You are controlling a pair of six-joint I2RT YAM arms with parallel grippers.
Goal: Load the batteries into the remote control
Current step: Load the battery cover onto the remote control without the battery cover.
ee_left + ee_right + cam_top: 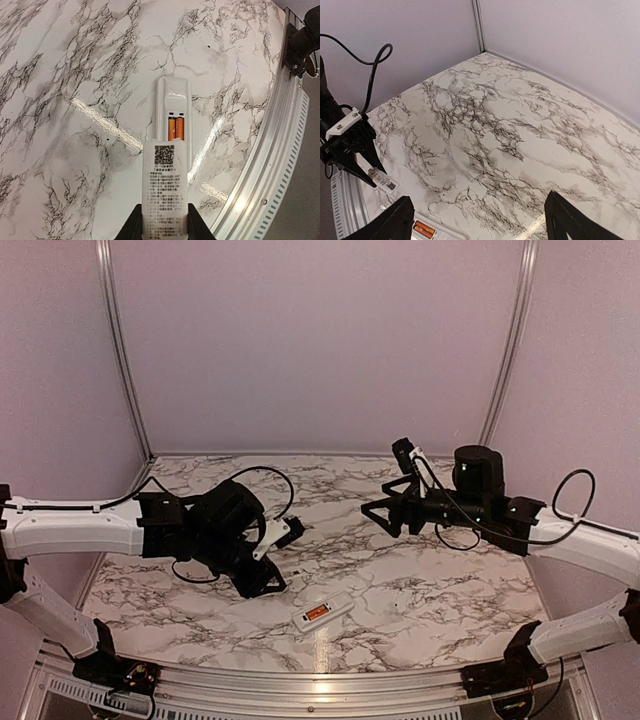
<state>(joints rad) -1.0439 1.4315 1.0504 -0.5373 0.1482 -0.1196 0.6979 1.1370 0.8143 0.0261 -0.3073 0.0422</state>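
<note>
Marble-print table [420,590] looked glossy and slick, so the main risk was anything loose skating on it. Right gripper [383,517] hung high over mid-table, jaws spread wide with nothing between them and well apart from the remote, so nothing was bracing the remote. Left gripper [165,222] was pinched narrow on the near end of the cover [165,185], a thin white printed panel, most of its length sticking out past the grip. Remote [173,97] lay back-up and loose on the table near the front rail [260,180], roughly midway across, with the recess [176,116] uncovered. Batteries [175,128] sat side by side in the recess and looked seated; polarity was too small to read. Left wrist view overlapped the cover and the remote, but right wrist view showed a gap between them, cover near and hanging clear. Failure modes as I judged them: a cover pushed in off-line would shove the unbraced remote toward the rail instead of latching. An end grip on a thin panel could let it pivot or slip under push load. A cover edge coming in low could catch a battery end and lift it off its contacts. A half-latched cover could pass for done.
</note>
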